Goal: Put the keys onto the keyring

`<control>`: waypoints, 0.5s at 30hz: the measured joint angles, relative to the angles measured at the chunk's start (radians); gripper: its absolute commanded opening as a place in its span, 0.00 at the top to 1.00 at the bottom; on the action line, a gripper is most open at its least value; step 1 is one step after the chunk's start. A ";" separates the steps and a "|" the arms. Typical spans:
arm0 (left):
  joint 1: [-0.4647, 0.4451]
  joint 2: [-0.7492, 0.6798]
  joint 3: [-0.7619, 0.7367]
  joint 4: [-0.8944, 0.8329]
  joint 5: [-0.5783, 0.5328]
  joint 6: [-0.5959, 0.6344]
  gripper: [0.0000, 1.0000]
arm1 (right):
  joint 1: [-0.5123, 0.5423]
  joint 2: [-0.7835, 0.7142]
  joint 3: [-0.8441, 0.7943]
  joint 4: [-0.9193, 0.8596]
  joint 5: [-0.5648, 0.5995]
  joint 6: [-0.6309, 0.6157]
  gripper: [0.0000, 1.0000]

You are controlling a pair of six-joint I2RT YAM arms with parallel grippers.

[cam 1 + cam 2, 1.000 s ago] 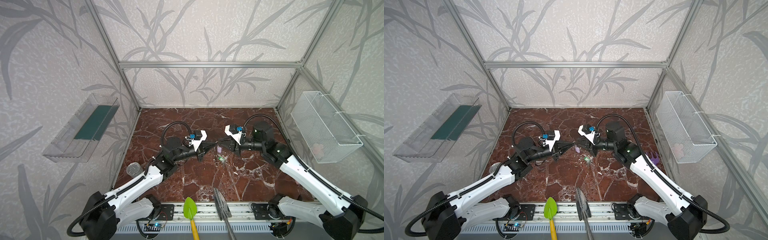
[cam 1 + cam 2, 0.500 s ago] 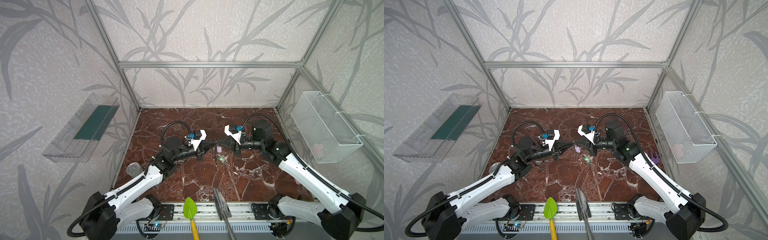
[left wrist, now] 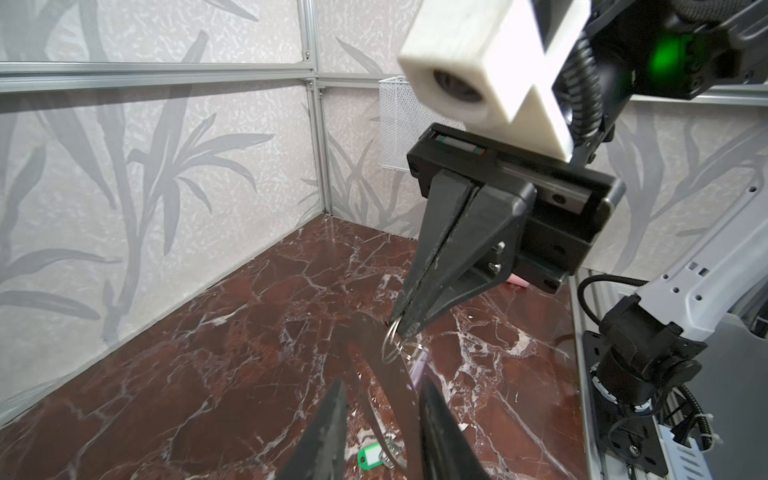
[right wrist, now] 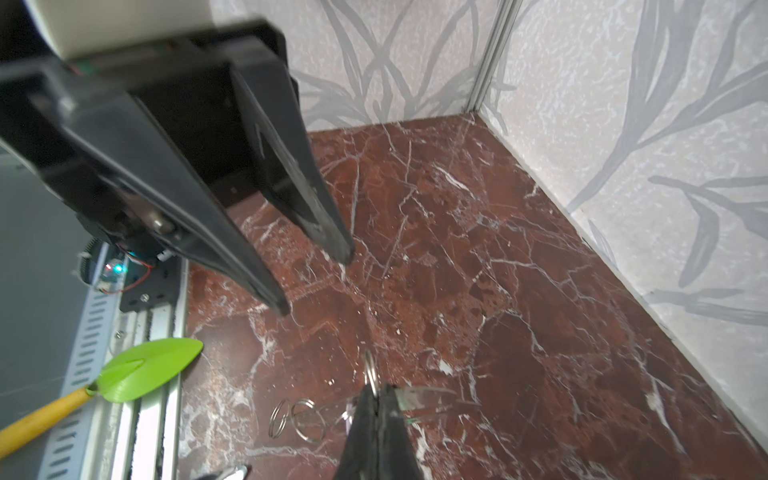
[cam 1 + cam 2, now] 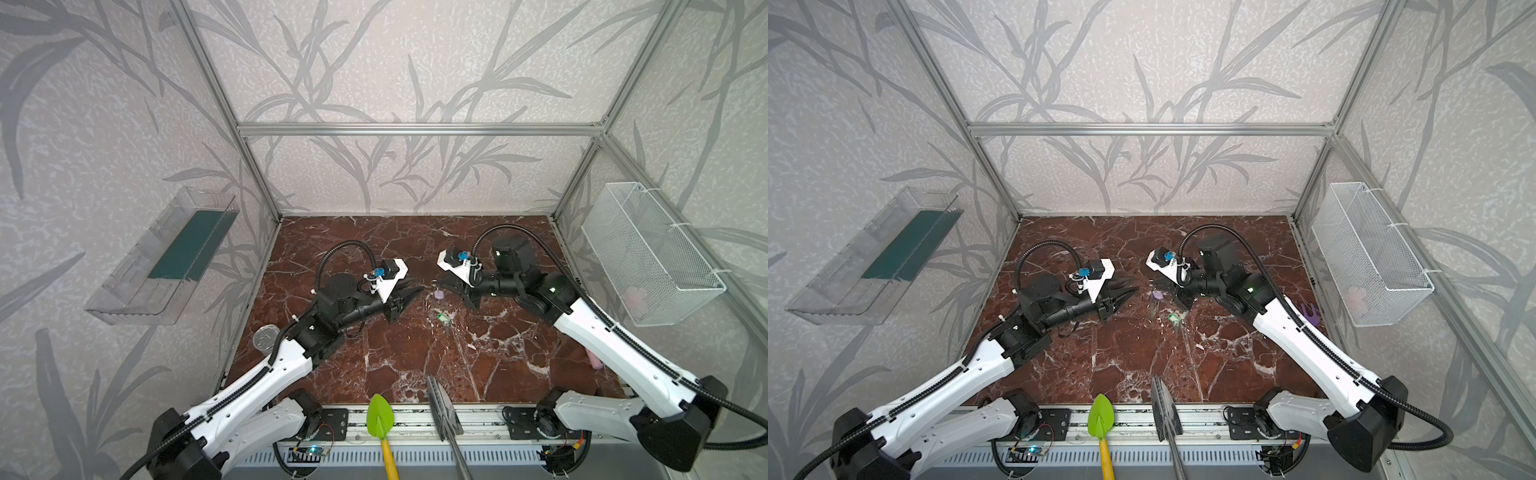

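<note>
Right gripper (image 3: 402,328) pinches the ring (image 3: 392,347) aloft, lilac key (image 5: 439,294) dangling, likely steadying it for threading; left gripper (image 4: 316,282) parted, empty; green key (image 5: 443,318) on floor.

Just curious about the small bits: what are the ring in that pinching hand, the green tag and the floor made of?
The ring, pinched in the right hand, looks like thin polished steel wire: silvery, glinting. The green tag seems glossy plastic, evenly coloured. The floor looks like polished red marble with white veins, possibly a printed imitation.
</note>
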 measured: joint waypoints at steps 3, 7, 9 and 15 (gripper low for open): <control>-0.009 -0.013 0.043 -0.064 -0.038 0.044 0.73 | 0.012 0.054 0.060 -0.066 0.055 -0.046 1.00; -0.032 -0.005 0.089 -0.137 -0.075 0.121 0.76 | 0.014 0.107 0.119 -0.138 0.080 -0.103 1.00; -0.040 0.006 0.098 -0.156 -0.090 0.160 0.77 | 0.014 0.116 0.132 -0.158 0.070 -0.127 1.00; -0.050 0.074 0.112 -0.207 -0.093 0.240 0.79 | 0.014 0.117 0.149 -0.192 -0.008 -0.171 1.00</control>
